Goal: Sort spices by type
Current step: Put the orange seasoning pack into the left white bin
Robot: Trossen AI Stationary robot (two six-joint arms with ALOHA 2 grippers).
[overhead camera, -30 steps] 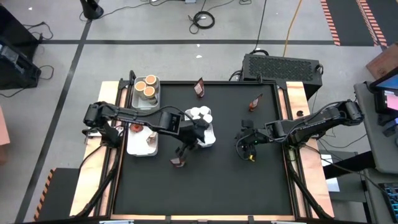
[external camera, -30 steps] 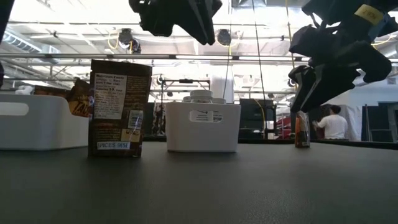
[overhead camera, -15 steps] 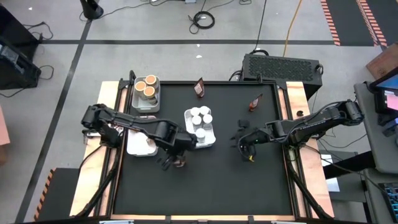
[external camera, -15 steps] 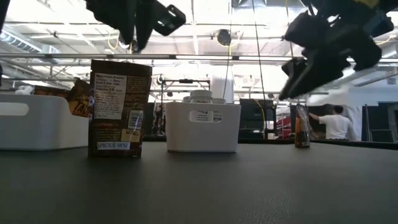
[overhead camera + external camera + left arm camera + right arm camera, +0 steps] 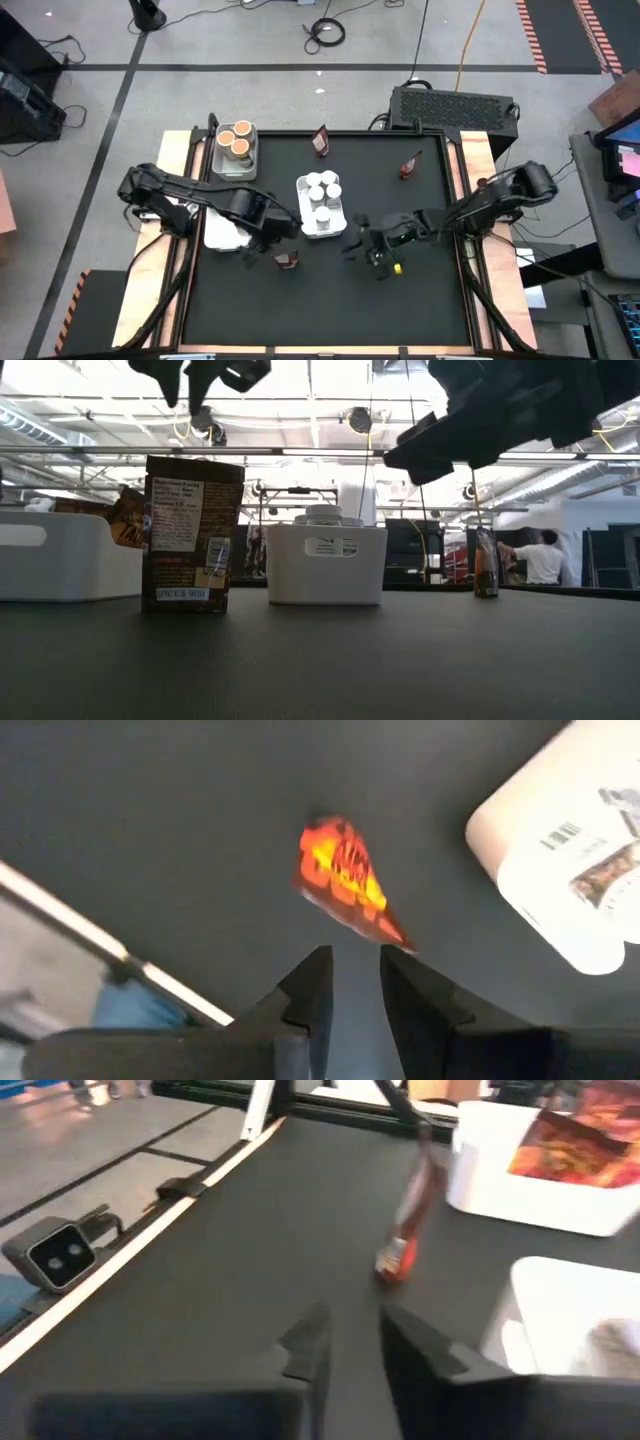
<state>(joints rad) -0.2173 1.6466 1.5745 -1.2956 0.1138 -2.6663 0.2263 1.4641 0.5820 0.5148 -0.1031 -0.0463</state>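
Note:
A reddish-brown packet point(image 5: 287, 259) stands upright on its lower edge on the black table, and the low view shows it too point(image 5: 190, 535). My left gripper point(image 5: 264, 236) hangs above and just left of the packet, pointing down. Its fingers point(image 5: 350, 965) are a narrow gap apart with nothing between them. My right gripper point(image 5: 350, 243) reaches nearly level toward the table's left, near the jar tray point(image 5: 322, 222). Its fingers point(image 5: 350, 1335) are also narrowly apart and hold nothing. Two more packets point(image 5: 320, 141) point(image 5: 410, 165) stand near the far edge.
The middle white tray holds white-capped jars point(image 5: 322, 190). A far-left tray point(image 5: 218, 160) holds three orange-topped tubs. A left tray point(image 5: 215, 235) holds packets point(image 5: 575, 1140). The near half of the table point(image 5: 330, 310) is bare black mat.
My left gripper has drawn away from the standing packet toward the table's left edge; the packet stays where it was. My right gripper has gone toward the table's left, tipping from pointing down to nearly level.

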